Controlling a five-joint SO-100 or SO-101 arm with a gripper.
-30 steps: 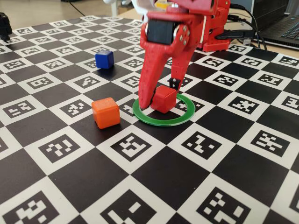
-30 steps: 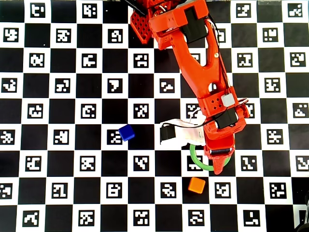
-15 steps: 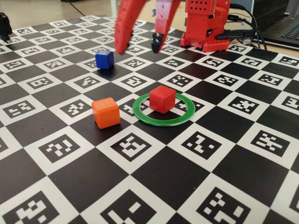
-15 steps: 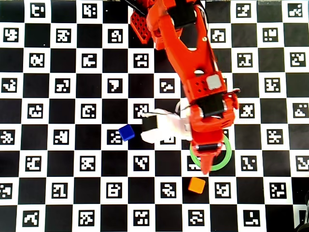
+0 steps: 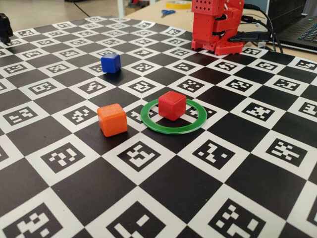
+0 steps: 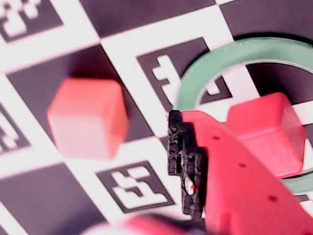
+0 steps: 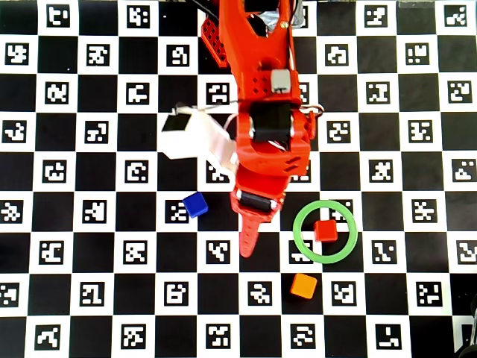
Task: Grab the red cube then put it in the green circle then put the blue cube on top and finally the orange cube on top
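A robotics lab or hobby workspace: a checkerboard mat of printed marker codes [image 5: 148, 156] covers the desk, with laptop [image 5: 302, 29], cables [image 5: 255, 34] and scissors [image 5: 167, 12] behind.

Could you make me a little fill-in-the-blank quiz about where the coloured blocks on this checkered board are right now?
1. The red cube sits inside the green ____.
2. The cube nearest the green circle, just outside it, is ____.
3. The gripper holds ____.
4. In the overhead view, the blue cube lies to the ____ of the gripper.

Missing words: circle; orange; nothing; left
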